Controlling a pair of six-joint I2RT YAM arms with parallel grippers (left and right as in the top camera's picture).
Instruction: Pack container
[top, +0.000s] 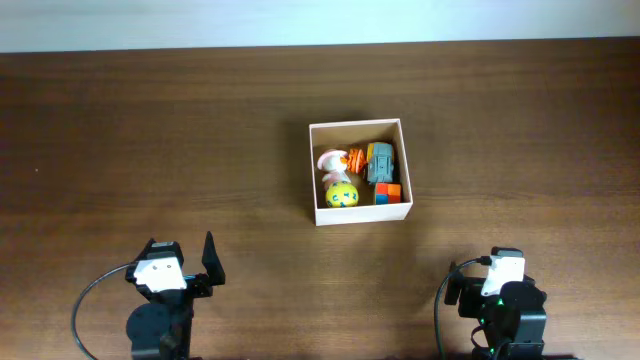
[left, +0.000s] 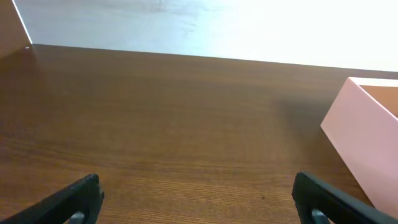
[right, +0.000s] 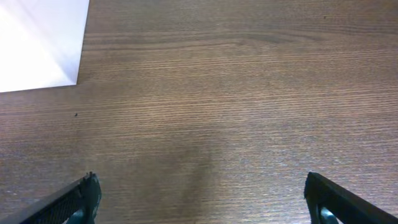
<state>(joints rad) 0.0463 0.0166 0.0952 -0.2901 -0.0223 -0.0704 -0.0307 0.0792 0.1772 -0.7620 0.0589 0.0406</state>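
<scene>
The container (top: 313, 170), a square white-walled box, sits mid-table and holds several small toys: a yellow ball (top: 341, 194), a pink-white figure (top: 330, 160), an orange piece (top: 356, 158), a grey toy (top: 380, 162) and an orange-blue block (top: 388, 193). Its wall shows at the right edge of the left wrist view (left: 364, 149) and its corner at the top left of the right wrist view (right: 37, 43). My left gripper (left: 196, 199) is open and empty near the front left (top: 180, 268). My right gripper (right: 202, 199) is open and empty near the front right (top: 500, 285).
The brown wooden table (top: 120, 150) stretches on all sides of the box. A pale wall edge (top: 320, 20) runs along the table's far side.
</scene>
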